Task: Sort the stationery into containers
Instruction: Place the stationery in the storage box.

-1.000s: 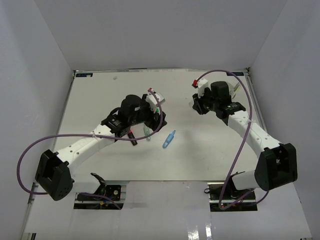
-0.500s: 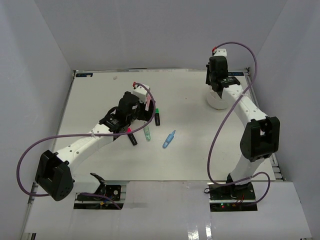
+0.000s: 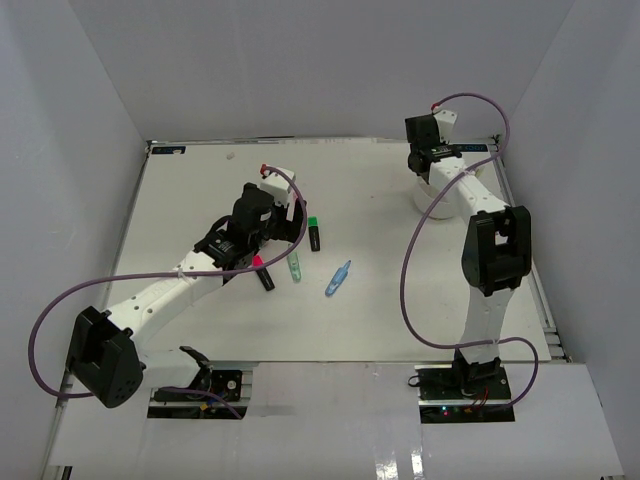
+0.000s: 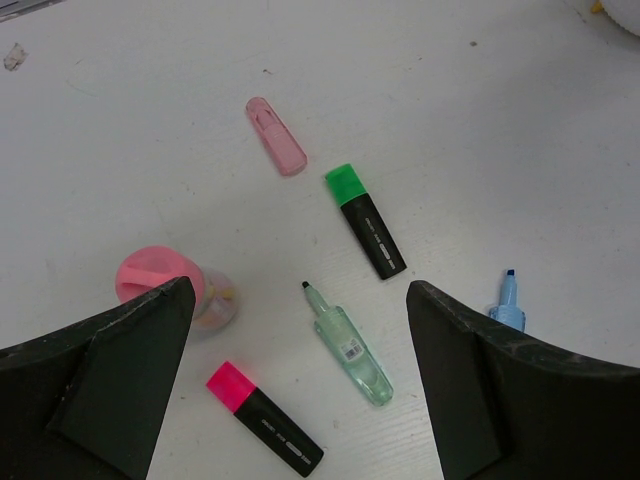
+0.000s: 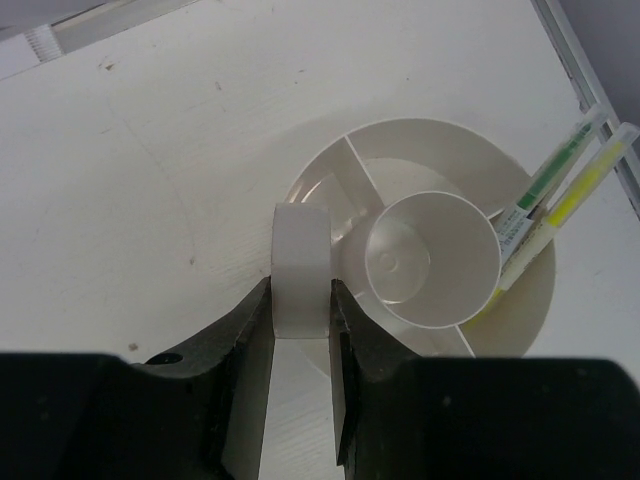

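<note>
My right gripper (image 5: 302, 300) is shut on a white tape ring (image 5: 302, 262), held upright over the left rim of the round white tub (image 5: 440, 128). The tub has dividers and a central cup (image 5: 432, 258); two yellow-green pens (image 5: 560, 185) lean in its right compartment. My left gripper (image 4: 298, 300) hangs open above loose stationery: a green-capped black highlighter (image 4: 365, 222), a pale green pen (image 4: 350, 345), a pink-capped black highlighter (image 4: 263, 418), a pink-capped glue stick (image 4: 160, 285), a pink oblong piece (image 4: 276, 150) and a blue pen (image 4: 506, 305). It touches none of them.
From above, the tub (image 3: 432, 205) sits at the far right, partly under the right arm, with the right gripper (image 3: 428, 152) over it. The left gripper (image 3: 283, 212) is mid-table beside the green-capped highlighter (image 3: 315, 233) and blue pen (image 3: 338, 277). White walls enclose the table.
The right arm has swung back and to the right with the tape ring, ending over the tub. The left gripper has drawn back to the left, uncovering the green-capped highlighter.
</note>
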`<move>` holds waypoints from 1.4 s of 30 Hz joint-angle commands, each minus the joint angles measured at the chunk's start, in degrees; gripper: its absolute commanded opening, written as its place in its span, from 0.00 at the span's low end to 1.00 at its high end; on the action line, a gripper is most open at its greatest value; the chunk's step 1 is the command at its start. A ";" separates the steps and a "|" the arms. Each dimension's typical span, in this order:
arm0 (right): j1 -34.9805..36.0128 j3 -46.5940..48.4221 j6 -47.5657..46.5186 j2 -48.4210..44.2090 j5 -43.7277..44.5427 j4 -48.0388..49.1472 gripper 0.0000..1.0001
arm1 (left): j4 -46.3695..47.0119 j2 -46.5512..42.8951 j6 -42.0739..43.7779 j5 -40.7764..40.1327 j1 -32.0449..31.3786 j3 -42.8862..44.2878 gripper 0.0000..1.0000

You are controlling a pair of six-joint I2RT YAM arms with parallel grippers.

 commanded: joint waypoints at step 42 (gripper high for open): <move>-1.64 -20.48 -1.22 -21.53 -21.90 13.39 0.63 | -8.97 -2.35 -14.09 -3.43 0.02 4.35 0.98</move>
